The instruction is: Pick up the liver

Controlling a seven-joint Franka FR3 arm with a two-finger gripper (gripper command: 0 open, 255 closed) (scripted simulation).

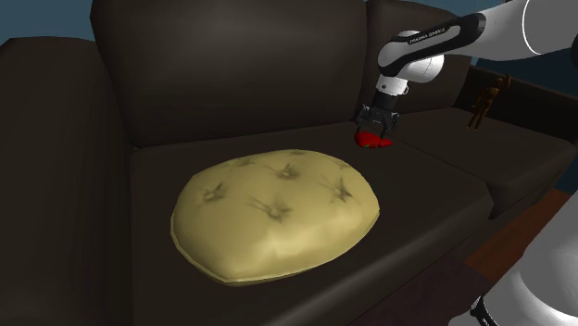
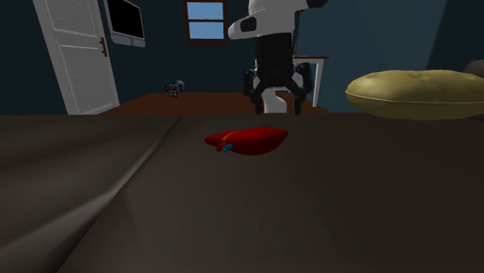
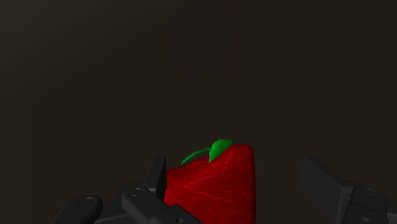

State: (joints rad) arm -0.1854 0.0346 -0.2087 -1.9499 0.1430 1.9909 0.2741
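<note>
The black fingers (image 3: 326, 183) were seen wide open, and nothing was clasped between them. The liver (image 3: 213, 184), a dark red lump with paler red veins and a small green piece on its top, was found in the gap between the two fingers. It was placed much closer to one finger than to the other. From the near finger it was hardly separated, and whether it was touched by it could not be told. On the side of the other finger a wide free space was left.

The liver was laid on the dark seat of a sofa (image 1: 435, 181). In the shoulder view it was seen directly under the fingertips, and the fingers were pointed down at it from the white arm (image 1: 435, 46). In the second exterior view the fingers were shown spread apart, behind the liver and a little above it, and a small blue piece was shown at one end of the liver.

A large yellow tufted cushion (image 1: 276, 213) was laid on the same seat, well apart from the fingers and nearer to the seat's front edge than they were. Far behind the fingers, in the second exterior view, a white door (image 2: 76, 54) and a small window (image 2: 205, 19) were shown in a dim blue room
</note>
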